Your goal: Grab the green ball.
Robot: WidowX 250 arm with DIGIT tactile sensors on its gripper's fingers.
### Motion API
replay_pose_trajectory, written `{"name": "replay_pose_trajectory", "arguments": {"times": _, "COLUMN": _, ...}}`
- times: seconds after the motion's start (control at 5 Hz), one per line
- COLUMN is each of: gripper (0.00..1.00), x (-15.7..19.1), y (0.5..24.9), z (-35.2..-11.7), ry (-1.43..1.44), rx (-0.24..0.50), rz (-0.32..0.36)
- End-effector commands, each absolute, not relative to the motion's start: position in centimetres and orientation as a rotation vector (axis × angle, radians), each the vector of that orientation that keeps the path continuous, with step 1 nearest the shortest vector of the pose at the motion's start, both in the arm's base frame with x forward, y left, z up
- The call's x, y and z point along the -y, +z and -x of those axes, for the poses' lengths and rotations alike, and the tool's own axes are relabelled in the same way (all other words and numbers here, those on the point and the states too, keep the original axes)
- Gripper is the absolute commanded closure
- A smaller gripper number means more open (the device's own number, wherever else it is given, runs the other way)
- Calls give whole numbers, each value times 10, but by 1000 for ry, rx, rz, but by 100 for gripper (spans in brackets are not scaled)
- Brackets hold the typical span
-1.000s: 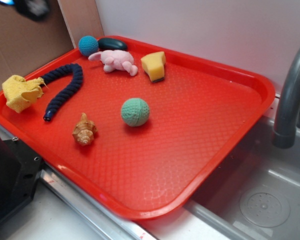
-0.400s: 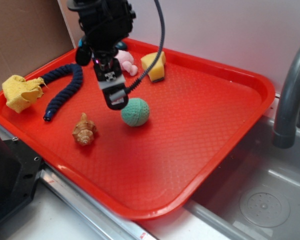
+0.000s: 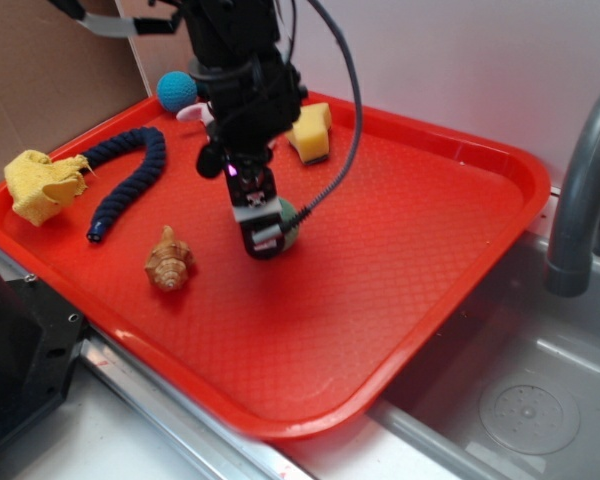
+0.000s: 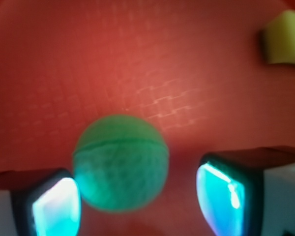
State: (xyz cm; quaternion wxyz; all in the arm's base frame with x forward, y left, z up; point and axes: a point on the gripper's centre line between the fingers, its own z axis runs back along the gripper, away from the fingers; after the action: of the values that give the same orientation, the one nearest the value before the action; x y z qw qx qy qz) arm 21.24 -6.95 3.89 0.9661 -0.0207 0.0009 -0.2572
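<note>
The green ball (image 4: 120,162), a pale mint-green yarn ball, lies on the red tray (image 3: 410,220). In the exterior view only a sliver of the ball (image 3: 289,222) shows behind my gripper (image 3: 265,238), which has come down over it. In the wrist view my gripper (image 4: 137,201) is open. The ball sits between the two fingers, close to the left fingertip (image 4: 54,206) and apart from the right one (image 4: 221,196). I cannot tell whether the left pad touches it.
On the tray: a seashell (image 3: 168,262), a dark blue rope (image 3: 130,175), a yellow cloth (image 3: 42,182) at the left rim, a teal-blue ball (image 3: 176,90), a yellow sponge (image 3: 312,132), a pink toy partly hidden. A grey faucet (image 3: 585,190) and sink lie right.
My arm has come into view from the upper left and dropped toward the green ball. The gripper now straddles it. The ball has not moved.
</note>
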Motion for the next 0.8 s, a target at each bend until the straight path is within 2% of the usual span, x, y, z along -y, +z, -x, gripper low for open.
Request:
{"name": "replay_pose_trajectory", "arguments": {"times": 0.0, "gripper": 100, "x": 72, "y": 67, "z": -200, "ry": -474, "rx": 90, "rz": 55}}
{"name": "replay_pose_trajectory", "arguments": {"times": 0.2, "gripper": 100, "x": 63, "y": 115, "z": -179, "ry": -447, "rx": 183, "rz": 43}}
{"name": "replay_pose_trajectory", "arguments": {"times": 0.4, "gripper": 100, "x": 53, "y": 164, "z": -169, "ry": -364, "rx": 237, "rz": 29}}
{"name": "replay_pose_trajectory", "arguments": {"times": 0.6, "gripper": 100, "x": 43, "y": 202, "z": -164, "ry": -273, "rx": 238, "rz": 19}}
